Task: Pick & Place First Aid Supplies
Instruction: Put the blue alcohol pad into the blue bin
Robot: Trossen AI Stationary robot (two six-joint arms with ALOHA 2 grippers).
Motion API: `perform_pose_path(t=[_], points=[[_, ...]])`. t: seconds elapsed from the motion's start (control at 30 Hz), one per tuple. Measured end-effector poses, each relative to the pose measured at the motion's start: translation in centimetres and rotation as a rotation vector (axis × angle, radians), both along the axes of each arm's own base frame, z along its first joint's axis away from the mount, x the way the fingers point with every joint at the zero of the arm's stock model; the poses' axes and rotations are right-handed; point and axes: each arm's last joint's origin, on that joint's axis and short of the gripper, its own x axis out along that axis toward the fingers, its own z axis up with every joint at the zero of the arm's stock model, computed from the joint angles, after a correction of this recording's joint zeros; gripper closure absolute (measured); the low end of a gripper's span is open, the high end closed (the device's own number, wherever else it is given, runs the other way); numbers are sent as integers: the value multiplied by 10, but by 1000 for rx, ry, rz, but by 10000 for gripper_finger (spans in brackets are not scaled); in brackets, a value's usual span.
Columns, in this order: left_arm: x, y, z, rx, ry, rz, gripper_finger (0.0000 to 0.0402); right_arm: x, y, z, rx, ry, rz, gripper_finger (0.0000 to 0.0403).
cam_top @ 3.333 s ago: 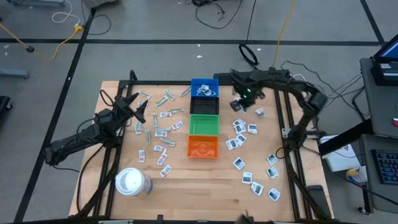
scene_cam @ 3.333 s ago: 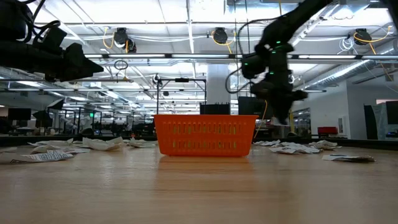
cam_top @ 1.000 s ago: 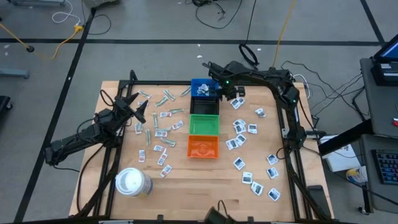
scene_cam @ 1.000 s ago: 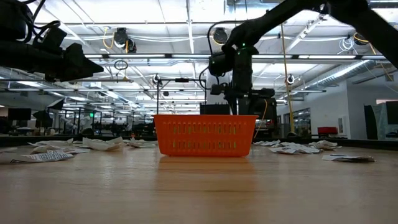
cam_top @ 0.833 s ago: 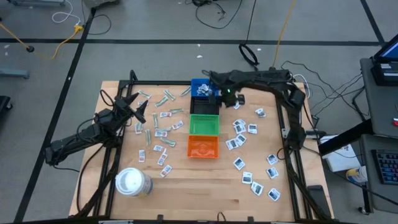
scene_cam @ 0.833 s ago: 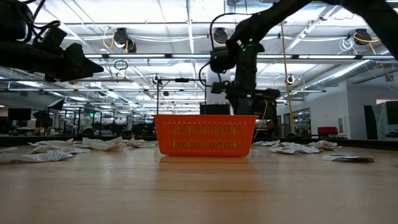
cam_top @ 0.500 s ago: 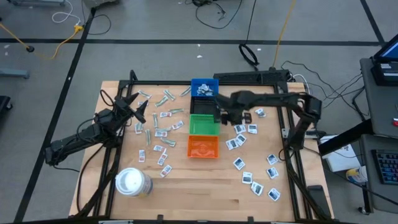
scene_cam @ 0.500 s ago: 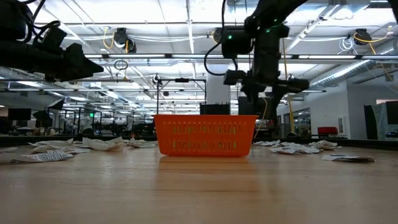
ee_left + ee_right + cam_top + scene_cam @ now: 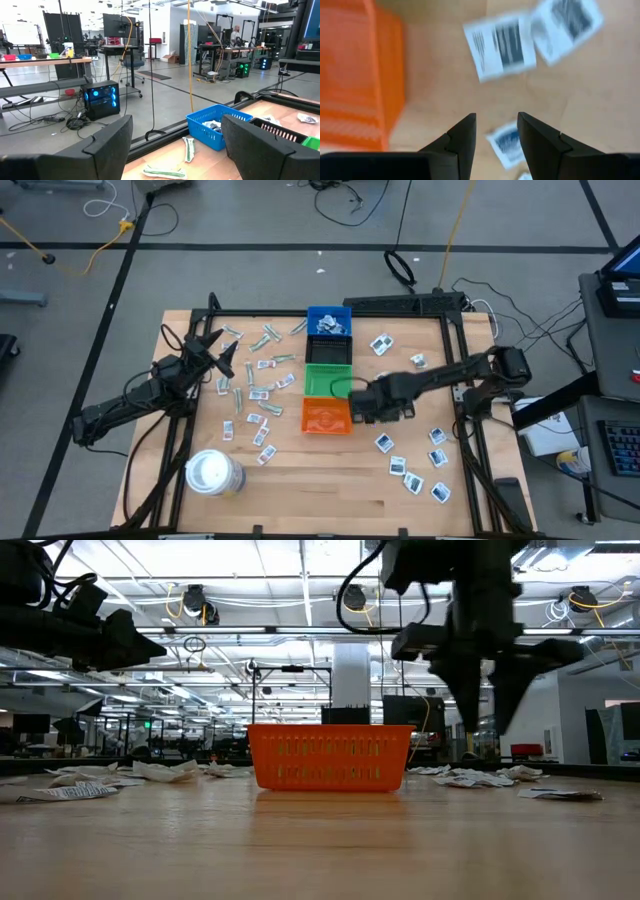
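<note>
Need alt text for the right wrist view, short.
The right claw, open and holding nothing, points down at the wooden table beside the orange bin. Three white square packets with dark print lie below it, one showing between the fingertips.

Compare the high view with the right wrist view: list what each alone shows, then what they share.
Only the high view shows the blue bin, green bin, white tub and the waiting left claw. Only the right wrist view shows the right claw open and empty above a white packet. Both show the orange bin beside the right-side packets.
</note>
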Motion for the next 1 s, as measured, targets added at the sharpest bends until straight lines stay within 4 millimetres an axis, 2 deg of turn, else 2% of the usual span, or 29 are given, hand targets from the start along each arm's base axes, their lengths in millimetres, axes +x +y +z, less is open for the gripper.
perform_pose_path(t=[0.17,0.3,0.63,0.8,0.9,1.0], points=[[0,0,0,0,0,0,96,-11,31,-9,5,31,9,266],[0,0,0,0,0,0,96,-16,46,-16,8,25,27,266],[0,0,0,0,0,0,96,-28,51,-50,25,-34,59,266],[0,0,0,0,0,0,96,-31,50,-56,28,-47,67,267],[0,0,0,0,0,0,96,-32,50,-57,25,-42,85,285],[0,0,0,0,0,0,96,-34,49,-59,30,-33,93,329]])
